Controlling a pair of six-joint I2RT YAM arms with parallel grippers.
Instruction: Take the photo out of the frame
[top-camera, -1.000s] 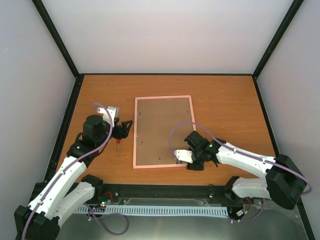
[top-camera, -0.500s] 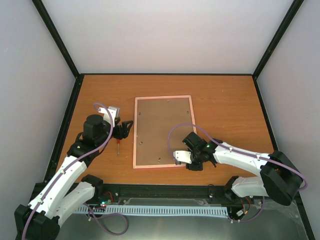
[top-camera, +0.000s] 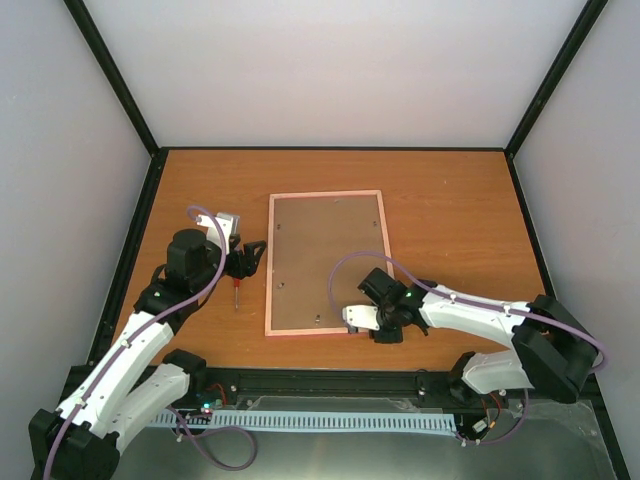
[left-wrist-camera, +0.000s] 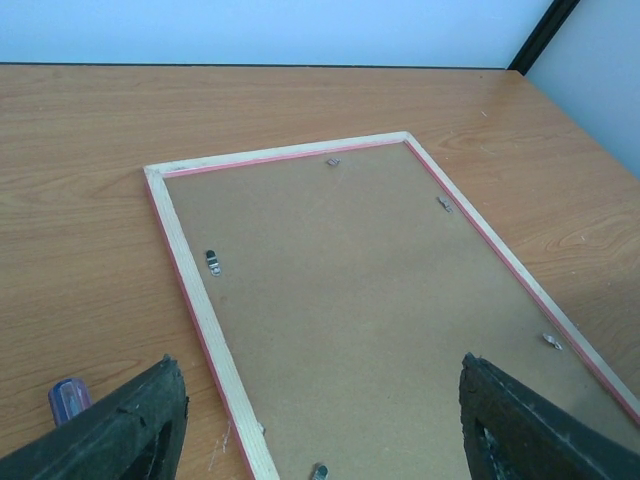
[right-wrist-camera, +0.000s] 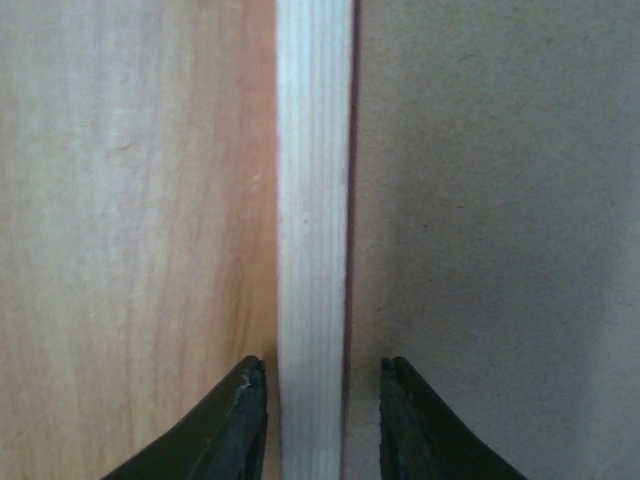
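The frame (top-camera: 325, 265) lies back-up on the surface (top-camera: 460, 230). The right tool (right-wrist-camera: 322, 372) narrowly straddles its near rail without gripping. The left tool (left-wrist-camera: 318, 375) gapes wide.

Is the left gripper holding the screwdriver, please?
No, the left gripper stands open and empty, while the screwdriver lies on the table beside the frame.

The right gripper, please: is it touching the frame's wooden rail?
Apart. In the right wrist view, the right gripper straddles the frame's rail, with a visible gap beside each finger.
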